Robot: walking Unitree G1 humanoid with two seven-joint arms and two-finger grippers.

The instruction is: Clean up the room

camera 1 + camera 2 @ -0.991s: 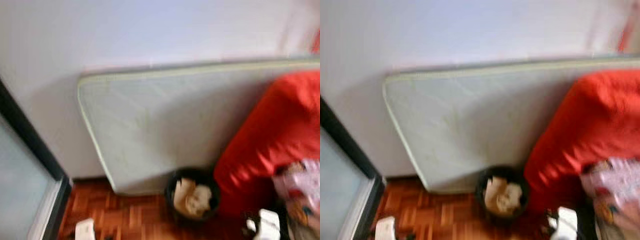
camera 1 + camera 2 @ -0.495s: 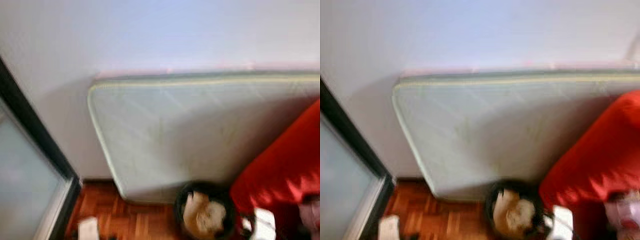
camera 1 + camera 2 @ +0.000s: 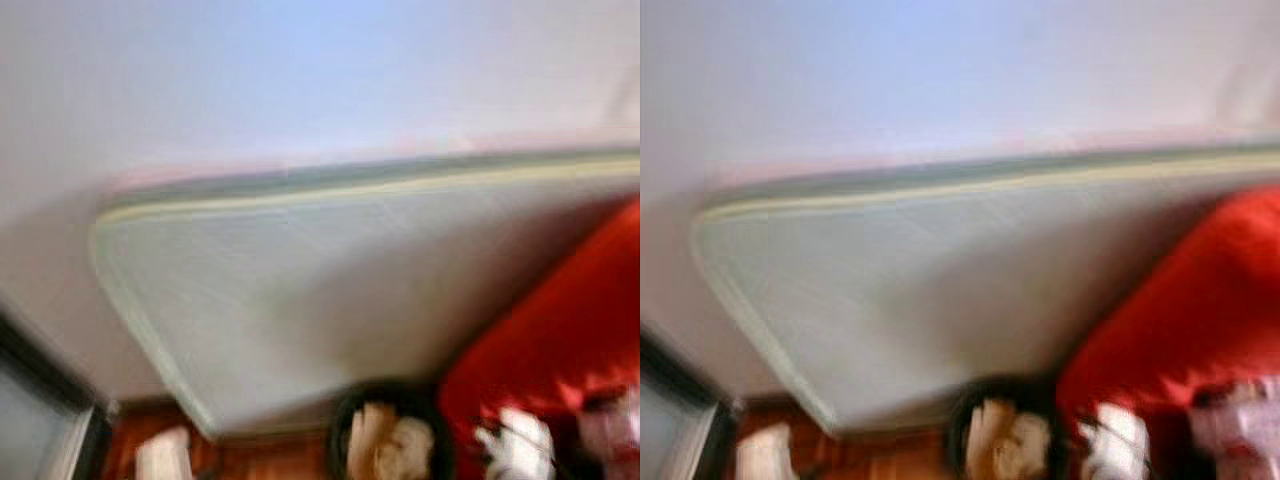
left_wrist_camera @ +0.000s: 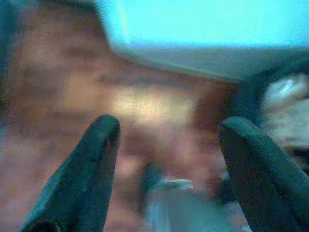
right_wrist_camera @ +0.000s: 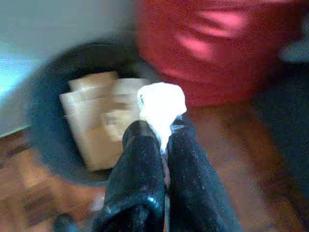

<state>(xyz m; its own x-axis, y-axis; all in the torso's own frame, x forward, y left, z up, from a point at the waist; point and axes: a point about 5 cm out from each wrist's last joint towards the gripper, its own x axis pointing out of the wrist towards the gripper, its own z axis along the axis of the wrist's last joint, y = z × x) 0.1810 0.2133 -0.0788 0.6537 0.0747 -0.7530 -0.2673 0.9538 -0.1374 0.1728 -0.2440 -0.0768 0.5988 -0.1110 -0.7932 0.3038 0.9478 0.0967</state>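
My right gripper (image 5: 161,137) pinches a crumpled white tissue (image 5: 161,106). It hangs near the black bin (image 5: 48,145), which holds brown paper.

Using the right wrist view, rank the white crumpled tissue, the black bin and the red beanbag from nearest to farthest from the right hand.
1. White crumpled tissue: pinched at the tips of the right hand.
2. Black bin holding cardboard scraps: just beyond the fingertips, on the wooden floor.
3. Red beanbag: farthest, to the right of the bin.
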